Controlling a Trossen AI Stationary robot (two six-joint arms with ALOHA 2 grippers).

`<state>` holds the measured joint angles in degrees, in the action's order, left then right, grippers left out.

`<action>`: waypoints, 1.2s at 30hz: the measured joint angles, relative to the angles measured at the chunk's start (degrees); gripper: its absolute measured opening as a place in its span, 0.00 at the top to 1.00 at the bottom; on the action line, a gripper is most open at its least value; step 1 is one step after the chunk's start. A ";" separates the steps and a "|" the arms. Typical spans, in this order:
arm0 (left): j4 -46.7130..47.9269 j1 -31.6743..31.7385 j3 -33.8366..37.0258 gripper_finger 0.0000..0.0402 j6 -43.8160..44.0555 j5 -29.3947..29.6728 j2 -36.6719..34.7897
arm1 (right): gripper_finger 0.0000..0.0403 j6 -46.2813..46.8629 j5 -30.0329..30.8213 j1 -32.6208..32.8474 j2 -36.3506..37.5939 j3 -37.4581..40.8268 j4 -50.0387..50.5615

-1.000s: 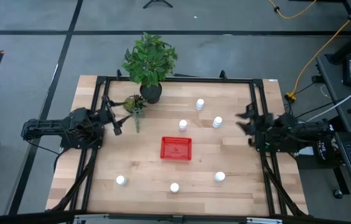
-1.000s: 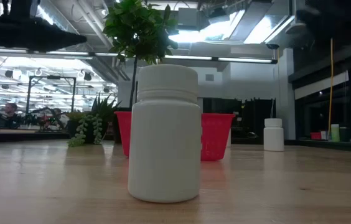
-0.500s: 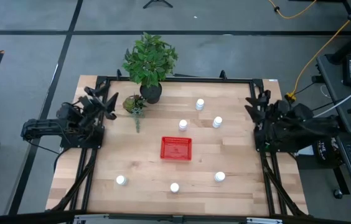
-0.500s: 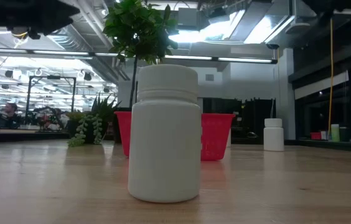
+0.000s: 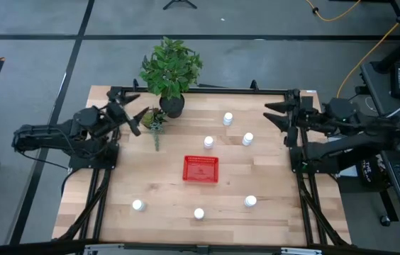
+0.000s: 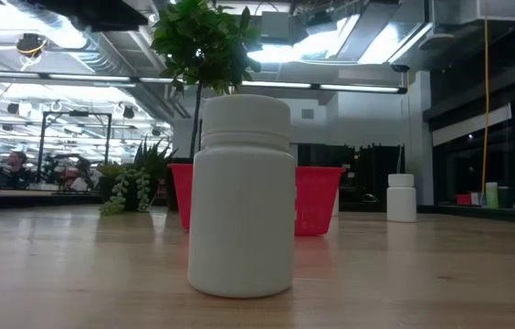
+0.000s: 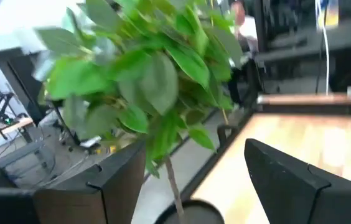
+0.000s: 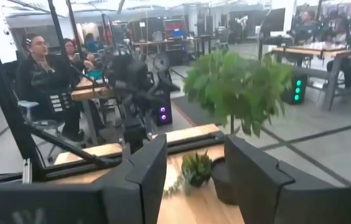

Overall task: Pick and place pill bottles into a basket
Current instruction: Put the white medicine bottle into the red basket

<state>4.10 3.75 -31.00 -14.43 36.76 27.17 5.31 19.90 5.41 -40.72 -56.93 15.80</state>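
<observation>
Nearest the counter's [image 5: 115, 205] front edge stand three pill bottles [image 5: 198, 213], spread in a loose row on the wood (one fills the low view, upright). Behind them, mid-counter, sits the red basket [image 5: 201, 168], with nothing seen in it. Three more bottles stand just beyond it, toward the far right. At the far left corner, the left end effector [image 5: 134, 110] hovers beside the potted plant [image 5: 171, 69], fingers parted and empty. Opposite, the right end effector [image 5: 276, 117] hangs over the far right edge, likewise parted, holding nothing.
</observation>
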 joint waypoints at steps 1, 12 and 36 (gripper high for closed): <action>0.57 -0.17 -0.24 0.34 0.82 -0.51 0.63 | 0.60 -0.77 0.00 0.02 -0.88 -0.95 -0.90; 6.67 -2.86 -0.50 0.34 7.83 -3.19 1.10 | 0.60 2.09 -0.04 0.04 -6.96 -3.01 -11.45; 6.46 -2.95 -0.50 0.34 8.14 -3.31 1.06 | 0.60 0.27 -0.02 0.02 -14.42 -2.95 -11.72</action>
<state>10.57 0.80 -31.51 -6.28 33.45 28.23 5.58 19.88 5.43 -55.14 -59.88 4.08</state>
